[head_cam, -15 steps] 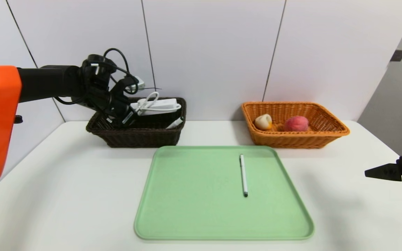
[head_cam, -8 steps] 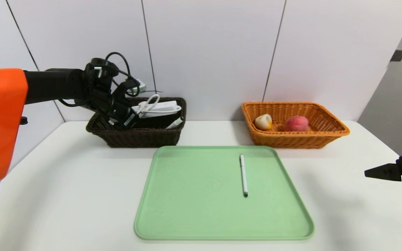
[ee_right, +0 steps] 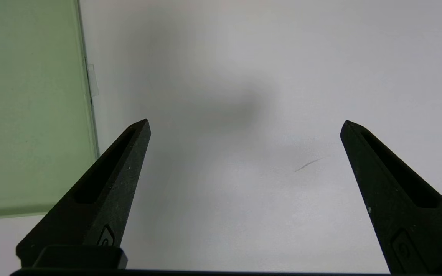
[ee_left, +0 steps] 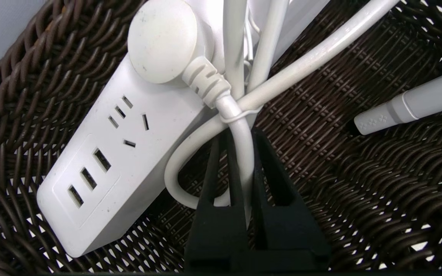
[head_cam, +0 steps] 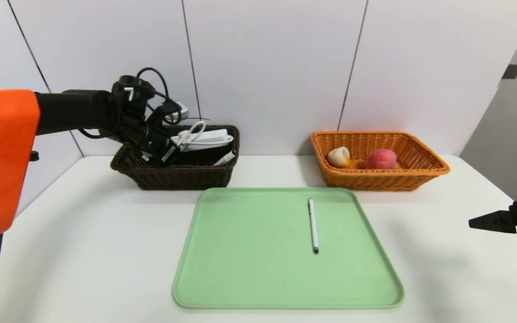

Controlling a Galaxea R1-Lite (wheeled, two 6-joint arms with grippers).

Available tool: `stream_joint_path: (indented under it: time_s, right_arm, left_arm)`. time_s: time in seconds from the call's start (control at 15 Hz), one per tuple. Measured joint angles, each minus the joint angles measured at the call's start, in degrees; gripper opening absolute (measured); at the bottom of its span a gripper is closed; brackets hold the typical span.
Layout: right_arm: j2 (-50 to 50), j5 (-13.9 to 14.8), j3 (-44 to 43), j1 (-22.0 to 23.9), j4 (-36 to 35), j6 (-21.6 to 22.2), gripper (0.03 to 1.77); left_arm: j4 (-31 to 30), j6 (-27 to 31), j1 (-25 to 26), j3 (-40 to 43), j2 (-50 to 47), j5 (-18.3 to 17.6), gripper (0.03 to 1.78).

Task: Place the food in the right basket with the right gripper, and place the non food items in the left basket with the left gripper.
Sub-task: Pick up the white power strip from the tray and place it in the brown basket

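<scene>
Power strip (ee_left: 109, 165) cord pinched in left gripper (ee_left: 236, 153), angled down into left basket (head_cam: 173, 175); right gripper (ee_right: 244, 126) parked, jaws spread.

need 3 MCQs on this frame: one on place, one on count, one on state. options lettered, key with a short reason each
1. Where does the thin pen lie?
A. in the dark basket
B. on the green tray
C. on the bare table

2. How many food items are in the orange basket?
A. none
B. two
C. four

3. What is the left gripper doing?
A. shut on the power strip's cord
B. open above the tray
C. shut on the peach

Key:
1 B: the pen rests on the green tray, right of its middle.
2 B: a bun and a peach sit inside.
3 A: its fingers pinch the cord of the power strip over the dark basket.
</scene>
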State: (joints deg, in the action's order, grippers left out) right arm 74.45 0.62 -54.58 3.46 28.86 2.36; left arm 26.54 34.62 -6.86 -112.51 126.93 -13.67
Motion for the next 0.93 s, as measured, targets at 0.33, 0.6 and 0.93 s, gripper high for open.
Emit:
stream_joint_path:
  time_s: [0.33,0.6,0.93]
  right_arm:
    - [-0.1,0.0,-0.4,0.0,0.0,0.0,1.71]
    - [-0.2,0.3,-0.5,0.0,0.0,-0.1,1.71]
    - [-0.3,0.3,-0.4,0.0,0.1,0.0,1.71]
  left_arm:
    - [0.0,-0.2,0.0,0.0,0.0,0.7,0.12]
    - [0.1,-0.4,0.0,0.0,0.0,2.2,0.76]
    - [-1.8,-4.7,-0.6,0.0,-1.0,2.2,1.21]
